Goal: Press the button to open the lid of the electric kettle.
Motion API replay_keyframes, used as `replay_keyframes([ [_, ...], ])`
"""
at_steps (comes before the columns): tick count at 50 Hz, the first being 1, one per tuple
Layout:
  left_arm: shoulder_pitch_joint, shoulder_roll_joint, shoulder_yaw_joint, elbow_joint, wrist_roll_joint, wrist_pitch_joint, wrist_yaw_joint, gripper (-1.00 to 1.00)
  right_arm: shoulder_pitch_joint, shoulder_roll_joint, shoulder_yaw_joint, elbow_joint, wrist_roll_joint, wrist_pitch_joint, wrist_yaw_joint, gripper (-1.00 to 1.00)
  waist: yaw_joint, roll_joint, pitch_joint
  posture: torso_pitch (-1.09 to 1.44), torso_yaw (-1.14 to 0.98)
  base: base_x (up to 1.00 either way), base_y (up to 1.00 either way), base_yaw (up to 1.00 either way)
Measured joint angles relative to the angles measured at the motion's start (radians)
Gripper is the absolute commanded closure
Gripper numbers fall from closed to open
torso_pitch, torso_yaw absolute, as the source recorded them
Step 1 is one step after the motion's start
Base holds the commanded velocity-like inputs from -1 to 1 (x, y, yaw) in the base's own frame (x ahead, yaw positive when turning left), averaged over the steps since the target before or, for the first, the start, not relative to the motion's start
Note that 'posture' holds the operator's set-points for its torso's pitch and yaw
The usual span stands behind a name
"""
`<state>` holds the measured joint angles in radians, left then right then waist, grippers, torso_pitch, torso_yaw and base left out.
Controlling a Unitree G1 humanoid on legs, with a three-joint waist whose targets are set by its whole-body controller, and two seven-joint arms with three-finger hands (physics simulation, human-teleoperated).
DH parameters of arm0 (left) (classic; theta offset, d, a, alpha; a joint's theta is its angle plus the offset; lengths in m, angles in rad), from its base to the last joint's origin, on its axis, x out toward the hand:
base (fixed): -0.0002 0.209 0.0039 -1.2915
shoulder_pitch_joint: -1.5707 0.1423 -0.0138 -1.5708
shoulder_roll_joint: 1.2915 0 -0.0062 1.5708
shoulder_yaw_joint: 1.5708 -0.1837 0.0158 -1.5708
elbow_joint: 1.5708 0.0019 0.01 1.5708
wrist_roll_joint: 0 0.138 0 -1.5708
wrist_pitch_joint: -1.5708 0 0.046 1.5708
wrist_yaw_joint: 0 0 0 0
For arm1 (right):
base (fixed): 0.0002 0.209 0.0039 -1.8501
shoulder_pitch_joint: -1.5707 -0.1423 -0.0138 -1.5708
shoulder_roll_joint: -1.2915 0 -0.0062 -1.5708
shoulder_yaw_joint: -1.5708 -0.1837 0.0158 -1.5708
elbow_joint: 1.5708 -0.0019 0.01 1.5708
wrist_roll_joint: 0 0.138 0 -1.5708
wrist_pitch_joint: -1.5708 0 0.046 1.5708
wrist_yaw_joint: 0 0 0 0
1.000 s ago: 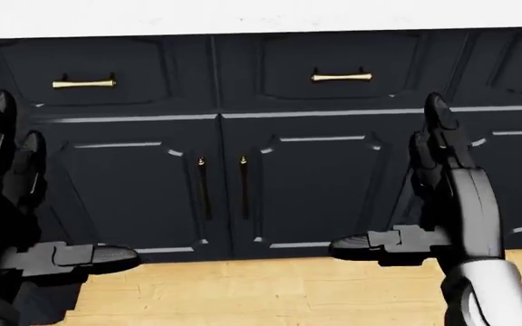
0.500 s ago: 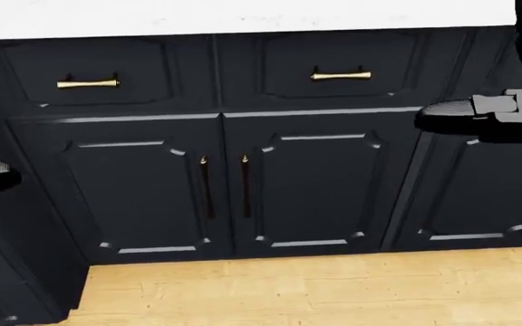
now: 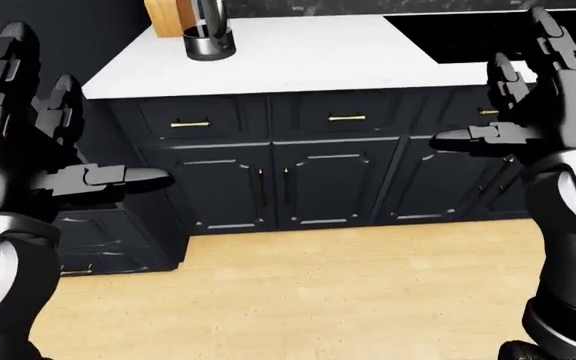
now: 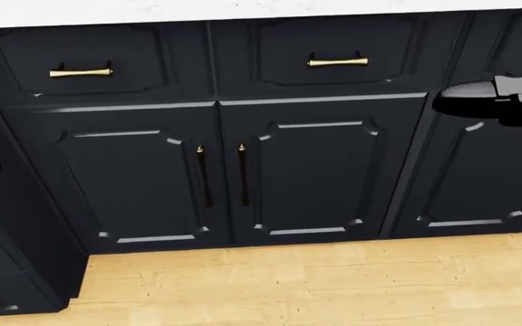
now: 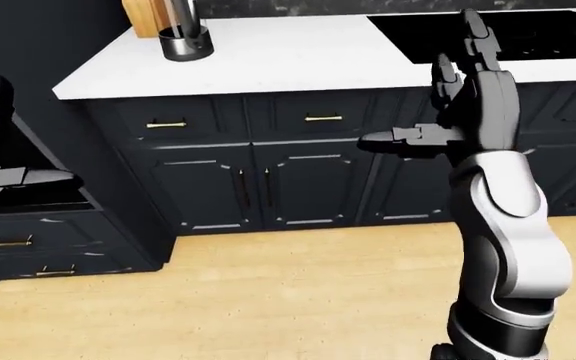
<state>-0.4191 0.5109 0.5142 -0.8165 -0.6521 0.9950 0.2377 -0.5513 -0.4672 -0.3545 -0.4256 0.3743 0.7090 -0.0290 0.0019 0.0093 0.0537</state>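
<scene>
Kettle not showing in any view. You're holding both hands, left (image 3: 38, 142) and right (image 3: 528, 112), raised, fingers spread wide, empty, well short of the far counter (image 3: 318, 56).

Two robot hands: left (image 3: 28, 120), right (image 5: 473, 97). One metal canister (image 3: 210, 41). One black cooktop (image 3: 468, 34). One wooden block (image 3: 168, 16).

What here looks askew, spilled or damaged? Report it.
Nothing stands out. The dark cabinet doors are shut and aligned, the white countertop shows no spill, and the metal canister stands upright. The left hand and right hand are open and empty. No kettle is in view.
</scene>
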Motion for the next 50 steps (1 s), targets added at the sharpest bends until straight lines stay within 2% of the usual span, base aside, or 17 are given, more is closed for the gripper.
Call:
replay_keyframes([
  [4, 0.006, -0.002, -0.005, -0.001, -0.005, -0.002, 0.007, -1.00, -0.003, -0.004, -0.003, -0.006, 0.002, 0.004, 0.003, -1.00, 0.000, -0.002, 0.001, 0.00, 0.00, 0.05, 0.00, 0.00],
  [8, 0.014, -0.010, -0.021, 0.002, 0.000, -0.002, 0.008, -1.00, -0.005, -0.004, 0.000, -0.002, 0.004, 0.014, 0.004, -1.00, -0.001, 0.001, -0.013, 0.00, 0.00, 0.07, 0.00, 0.00],
  [13, -0.001, 0.003, 0.005, -0.009, -0.008, -0.001, 0.013, -1.00, -0.012, -0.011, -0.008, -0.024, 0.011, 0.015, 0.003, -1.00, -0.002, 0.001, -0.015, 0.00, 0.00, 0.09, 0.00, 0.00],
  [22, -0.005, 0.008, -0.009, -0.008, -0.030, 0.001, 0.022, -1.00, -0.015, -0.015, -0.016, -0.022, 0.018, 0.033, -0.003, -1.00, -0.009, 0.026, -0.006, 0.00, 0.00, 0.10, 0.01, 0.00],
  [29, 0.002, 0.015, 0.006, -0.001, -0.029, 0.003, 0.031, -1.00, -0.029, -0.014, -0.006, -0.043, 0.052, 0.061, -0.007, -1.00, 0.004, -0.001, -0.011, 0.00, 0.00, 0.10, 0.13, 0.00],
  [32, 0.003, 0.016, 0.006, -0.004, -0.030, 0.001, 0.033, -1.00, -0.032, -0.019, -0.010, -0.050, 0.070, 0.072, -0.013, -1.00, 0.004, -0.004, -0.011, 0.00, 0.00, 0.10, 0.19, 0.00],
  [36, 0.000, 0.015, -0.005, -0.005, -0.036, -0.001, 0.029, -1.00, -0.029, -0.026, -0.019, -0.045, 0.077, 0.079, -0.022, -1.00, -0.005, 0.012, -0.013, 0.00, 0.00, 0.10, 0.20, 0.00],
  [42, -0.002, 0.013, -0.011, -0.016, -0.046, -0.002, 0.024, -1.00, -0.026, -0.033, -0.031, -0.037, 0.074, 0.076, -0.031, -1.00, -0.025, 0.030, -0.002, 0.00, 0.00, 0.10, 0.19, 0.00],
  [44, -0.003, 0.015, -0.006, -0.011, -0.048, 0.002, 0.027, -1.00, -0.031, -0.033, -0.027, -0.037, 0.077, 0.076, -0.032, -1.00, -0.023, 0.052, -0.002, 0.00, 0.00, 0.09, 0.20, 0.00],
  [45, 0.003, 0.016, 0.002, -0.007, -0.047, 0.004, 0.030, -1.00, -0.030, -0.027, -0.019, -0.043, 0.080, 0.075, -0.031, -1.00, -0.012, 0.042, 0.004, 0.00, 0.00, 0.10, 0.20, 0.00],
  [46, 0.008, 0.014, 0.007, 0.000, -0.044, 0.007, 0.034, -1.00, -0.027, -0.024, -0.010, -0.048, 0.084, 0.076, -0.028, -1.00, -0.006, 0.046, 0.007, 0.00, 0.00, 0.09, 0.20, 0.00],
  [48, 0.009, 0.017, 0.013, 0.007, -0.037, 0.012, 0.042, -1.00, -0.030, -0.023, 0.005, -0.049, 0.095, 0.082, -0.023, -1.00, 0.000, 0.060, 0.001, 0.00, 0.00, 0.10, 0.23, 0.00],
  [50, 0.002, 0.020, 0.012, 0.001, -0.035, 0.007, 0.044, -1.00, -0.034, -0.025, 0.000, -0.053, 0.104, 0.091, -0.025, -1.00, 0.000, 0.049, -0.008, 0.00, 0.00, 0.08, 0.24, 0.00],
])
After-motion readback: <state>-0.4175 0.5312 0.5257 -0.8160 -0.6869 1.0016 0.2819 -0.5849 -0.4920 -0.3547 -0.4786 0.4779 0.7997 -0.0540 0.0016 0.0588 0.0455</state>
